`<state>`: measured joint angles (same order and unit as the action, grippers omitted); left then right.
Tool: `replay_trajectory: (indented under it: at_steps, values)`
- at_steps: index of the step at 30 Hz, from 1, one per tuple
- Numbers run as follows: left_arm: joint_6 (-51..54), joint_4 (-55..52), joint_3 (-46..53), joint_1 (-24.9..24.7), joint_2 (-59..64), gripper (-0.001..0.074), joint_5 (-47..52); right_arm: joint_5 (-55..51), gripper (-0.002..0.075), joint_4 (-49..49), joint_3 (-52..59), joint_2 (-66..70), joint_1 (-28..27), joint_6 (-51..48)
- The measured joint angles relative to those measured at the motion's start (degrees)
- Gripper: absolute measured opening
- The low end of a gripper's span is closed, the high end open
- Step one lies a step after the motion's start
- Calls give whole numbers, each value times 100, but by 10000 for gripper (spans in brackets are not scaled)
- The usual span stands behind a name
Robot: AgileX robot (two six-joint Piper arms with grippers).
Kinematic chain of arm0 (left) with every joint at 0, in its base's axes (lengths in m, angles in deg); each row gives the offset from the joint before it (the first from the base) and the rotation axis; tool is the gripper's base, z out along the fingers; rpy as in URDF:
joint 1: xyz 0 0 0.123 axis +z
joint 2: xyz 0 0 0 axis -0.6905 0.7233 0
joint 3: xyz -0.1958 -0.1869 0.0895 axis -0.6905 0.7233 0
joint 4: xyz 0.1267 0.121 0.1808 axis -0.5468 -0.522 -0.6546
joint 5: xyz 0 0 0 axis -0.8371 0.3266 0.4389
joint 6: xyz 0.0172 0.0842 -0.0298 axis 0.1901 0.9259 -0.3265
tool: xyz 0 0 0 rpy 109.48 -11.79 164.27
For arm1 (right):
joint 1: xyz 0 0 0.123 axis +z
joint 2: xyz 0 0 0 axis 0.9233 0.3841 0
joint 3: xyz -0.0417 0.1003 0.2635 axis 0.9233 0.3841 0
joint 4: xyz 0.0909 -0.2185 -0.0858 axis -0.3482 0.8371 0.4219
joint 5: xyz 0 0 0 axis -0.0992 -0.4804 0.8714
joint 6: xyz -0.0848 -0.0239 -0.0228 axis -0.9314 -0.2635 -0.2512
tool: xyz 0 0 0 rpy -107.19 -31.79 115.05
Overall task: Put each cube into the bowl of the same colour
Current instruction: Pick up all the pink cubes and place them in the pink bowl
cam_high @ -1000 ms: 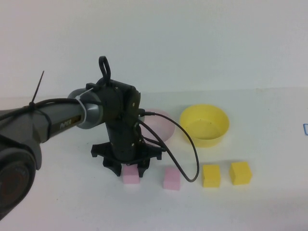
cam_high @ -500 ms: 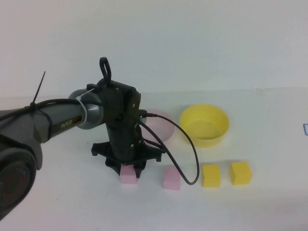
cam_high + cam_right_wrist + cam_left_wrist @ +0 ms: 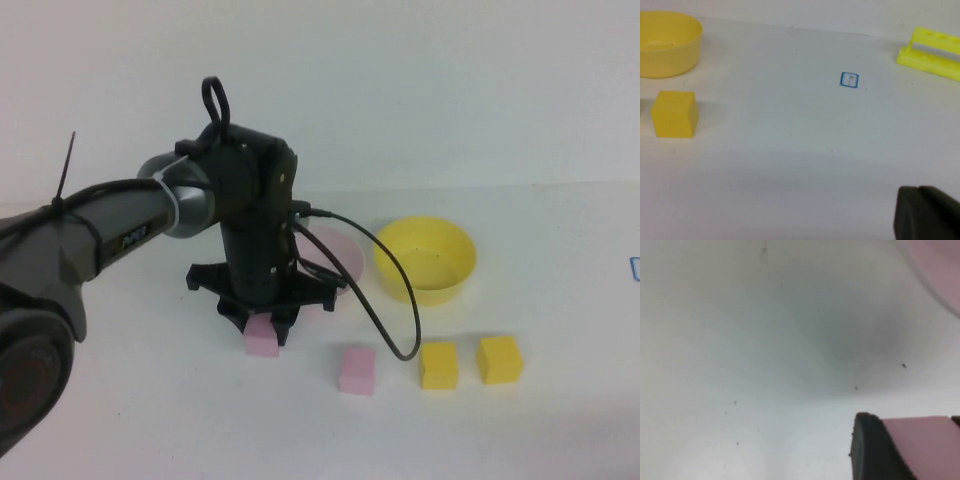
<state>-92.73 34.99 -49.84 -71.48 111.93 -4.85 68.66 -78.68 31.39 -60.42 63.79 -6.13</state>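
Toward the back of the white table [image 3: 560, 420], the yellow bowl [image 3: 425, 260] is seen with nothing inside it, and the pink bowl [image 3: 335, 262] stands just beside it on the left, largely hidden by the left arm, so its contents cannot be told. One pink cube [image 3: 263, 337] is clamped between the jaws of the left gripper [image 3: 264, 330], raised slightly off the surface in front of the pink bowl. A second pink cube [image 3: 356, 370] and two yellow cubes [image 3: 439, 365] [image 3: 499, 359] are laid in a row nearer the front, apart from both bowls.

From the left wrist, the held pink cube is shown against one dark finger [image 3: 870, 450], with a sliver of the pink bowl's rim at the frame edge. From the right wrist, a yellow rack [image 3: 932, 54] and a small blue square mark [image 3: 849, 80] are shown, the rack unseen from above. The right gripper [image 3: 927, 212] is shown only there as a dark shape high over bare table, well away from the cubes, with its jaws closed on nothing.
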Motion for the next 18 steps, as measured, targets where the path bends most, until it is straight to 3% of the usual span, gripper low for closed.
replay_trajectory:
  at_steps: [4, 10, 18]
  values:
    - [261, 0, -707, 0, 0, 218, 574, 0, -2, 0, 0, 0, 0, 0]
    - [332, 12, -1645, 0, 0, 206, 644, 0, -2, 0, 0, 0, 0, 0]
    - [341, 12, -1988, 0, 24, 201, -378, 0, -2, 0, 0, 0, 0, 0]
